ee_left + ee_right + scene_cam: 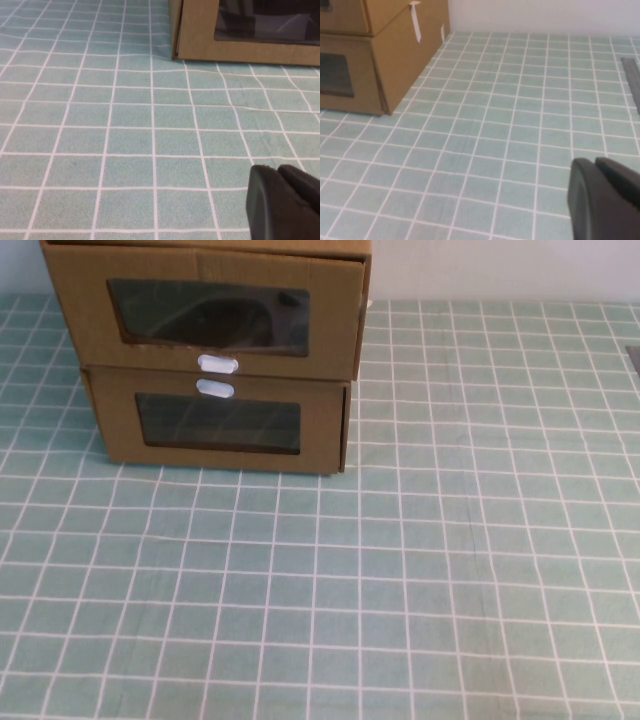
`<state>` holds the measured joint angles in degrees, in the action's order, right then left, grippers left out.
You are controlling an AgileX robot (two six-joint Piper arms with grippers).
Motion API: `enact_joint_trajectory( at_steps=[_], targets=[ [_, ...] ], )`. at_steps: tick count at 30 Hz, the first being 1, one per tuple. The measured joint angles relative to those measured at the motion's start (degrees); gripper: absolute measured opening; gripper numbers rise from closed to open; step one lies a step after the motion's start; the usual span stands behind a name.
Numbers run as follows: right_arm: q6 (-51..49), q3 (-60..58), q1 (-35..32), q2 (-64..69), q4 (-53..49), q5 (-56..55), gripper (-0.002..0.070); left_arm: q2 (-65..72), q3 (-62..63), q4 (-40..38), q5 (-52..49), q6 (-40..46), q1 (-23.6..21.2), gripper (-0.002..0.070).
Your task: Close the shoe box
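Note:
Two brown cardboard boxes are stacked at the far left of the table. The upper one is the shoe box, with a wide clear window and a white pull tab below it. Its drawer front stands out a little beyond the box underneath. One corner of the shoe box shows in the right wrist view. My left gripper hovers shut over the tablecloth, short of the lower box. Off to the right of the stack, my right gripper is also shut and holds nothing. Neither arm appears in the high view.
The lower cardboard box has its white tab above its window and rests on the green checked tablecloth. A dark object lies at the table's right edge. A pale wall runs behind the boxes.

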<state>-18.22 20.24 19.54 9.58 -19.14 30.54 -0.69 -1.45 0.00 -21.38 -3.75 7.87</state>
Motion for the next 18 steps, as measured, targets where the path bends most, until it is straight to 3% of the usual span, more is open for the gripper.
enact_joint_trajectory(
  at_steps=[8, 18],
  targets=[
    [0.0, -9.5, -7.7, -1.9, 1.7, -11.4, -0.0014, 0.0, 0.0, 0.0, 0.0, 0.0, 0.0, -0.0005],
    [0.0, -20.7, -14.5, -4.8, 5.6, -16.5, -0.0014, 0.0, 0.0, 0.0, 0.0, 0.0, 0.0, -0.0005]
  ],
)
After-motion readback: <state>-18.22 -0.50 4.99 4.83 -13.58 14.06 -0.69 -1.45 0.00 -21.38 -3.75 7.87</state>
